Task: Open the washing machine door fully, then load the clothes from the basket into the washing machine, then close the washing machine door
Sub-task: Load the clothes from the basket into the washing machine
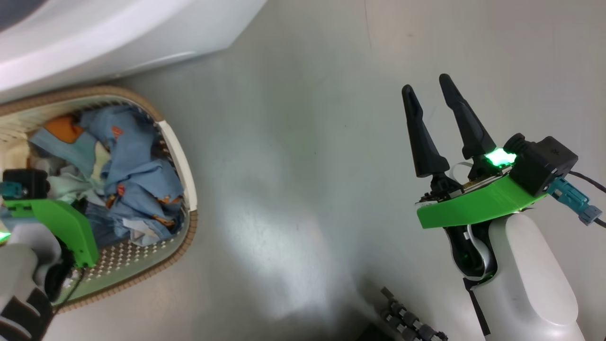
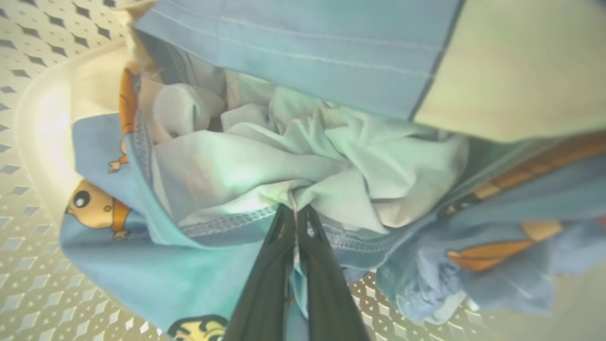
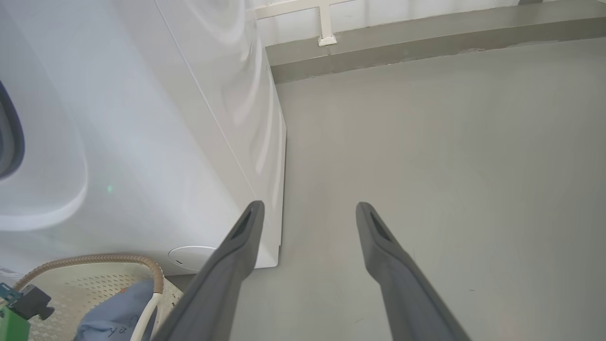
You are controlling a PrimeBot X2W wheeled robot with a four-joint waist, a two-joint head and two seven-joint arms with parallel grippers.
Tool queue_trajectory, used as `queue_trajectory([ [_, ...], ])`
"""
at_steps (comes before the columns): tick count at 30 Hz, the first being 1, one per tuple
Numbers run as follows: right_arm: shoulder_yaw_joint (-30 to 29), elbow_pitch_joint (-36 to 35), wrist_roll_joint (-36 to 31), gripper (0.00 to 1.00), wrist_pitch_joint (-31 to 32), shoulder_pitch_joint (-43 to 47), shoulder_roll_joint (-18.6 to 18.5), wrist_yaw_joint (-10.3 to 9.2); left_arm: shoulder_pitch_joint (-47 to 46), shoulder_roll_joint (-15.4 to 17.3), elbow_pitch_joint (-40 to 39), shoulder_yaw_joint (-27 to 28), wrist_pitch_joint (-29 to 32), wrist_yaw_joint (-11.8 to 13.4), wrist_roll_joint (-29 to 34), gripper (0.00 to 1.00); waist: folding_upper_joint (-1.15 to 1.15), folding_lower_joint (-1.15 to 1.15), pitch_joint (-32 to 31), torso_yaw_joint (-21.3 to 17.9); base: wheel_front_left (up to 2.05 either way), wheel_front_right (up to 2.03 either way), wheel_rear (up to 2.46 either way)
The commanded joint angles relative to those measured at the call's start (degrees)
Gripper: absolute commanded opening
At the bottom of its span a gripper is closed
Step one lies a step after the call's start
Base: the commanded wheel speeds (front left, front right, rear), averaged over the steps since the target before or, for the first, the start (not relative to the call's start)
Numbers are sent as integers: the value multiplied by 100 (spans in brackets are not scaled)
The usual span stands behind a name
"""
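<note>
The cream basket (image 1: 177,156) with its brown rim sits at the left of the head view, heaped with light blue clothes (image 1: 137,175) printed with orange bears. My left wrist reaches down into it. In the left wrist view my left gripper (image 2: 296,213) is shut on a pale fold of the clothes (image 2: 265,166), inside the basket (image 2: 28,199). My right gripper (image 1: 428,92) hangs open over bare floor at the right, holding nothing; its fingers (image 3: 246,227) spread wide. The white washing machine (image 1: 94,38) (image 3: 142,142) stands just behind the basket (image 3: 94,260). Its door is partly in view.
Grey floor (image 1: 303,166) stretches between the basket and my right arm. A low ledge and wall (image 3: 426,42) run behind the machine. Dark parts of my base (image 1: 407,322) show at the bottom edge.
</note>
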Motion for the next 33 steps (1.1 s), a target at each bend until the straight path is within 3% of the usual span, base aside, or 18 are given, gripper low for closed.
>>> queue_trajectory([
  [1,80,-95,-29,100,-68,71,4,9,180,165,-54,89,-72,-14,-34,0,0,0,-179,90,0,0,0],
  [23,-160,268,-273,100,-68,507,4,9,1100,265,-1151,-5,-1349,-14,-1049,0,0,0,-1841,622,0,0,0],
  [28,-236,323,-355,100,-68,625,4,9,1272,244,-1408,189,-1421,-14,-1047,0,0,0,-2216,774,0,0,0],
  [33,-299,394,-432,100,-68,774,4,9,1505,187,-1830,809,-1428,-14,-739,0,0,0,-2563,918,0,0,0],
])
